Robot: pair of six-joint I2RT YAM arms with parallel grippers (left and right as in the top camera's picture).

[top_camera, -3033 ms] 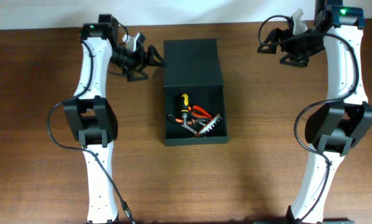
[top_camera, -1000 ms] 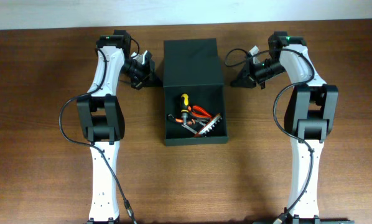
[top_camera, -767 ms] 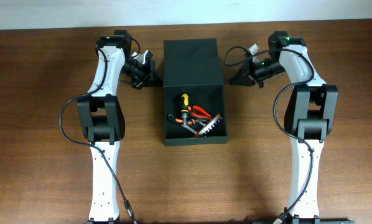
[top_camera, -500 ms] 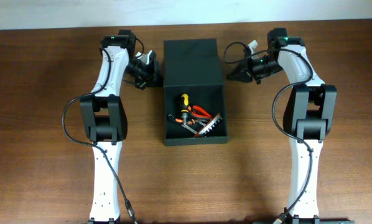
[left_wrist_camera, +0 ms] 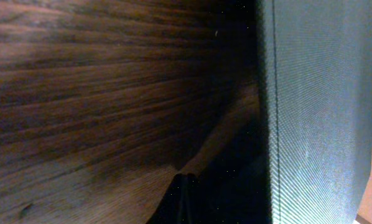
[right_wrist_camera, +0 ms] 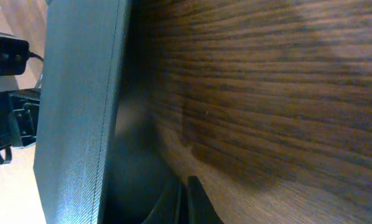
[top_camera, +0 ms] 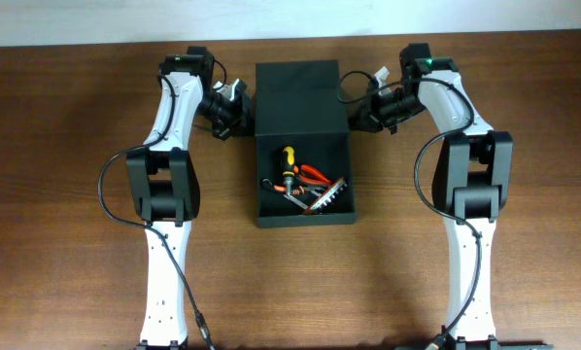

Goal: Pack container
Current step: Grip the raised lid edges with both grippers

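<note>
Overhead: left end effector [top_camera: 238,109] and right end effector [top_camera: 357,111] have moved in beside the container [top_camera: 300,97] (lid-closing looks next); grips unreadable.

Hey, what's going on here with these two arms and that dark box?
Two robot arms are packing a dark container. A screwdriver and red-handled pliers already lie inside among other metal pieces. The flap lid lies open behind the box. The left tool is at the lid's left edge and the right tool at its right edge, probably to fold it shut.
</note>
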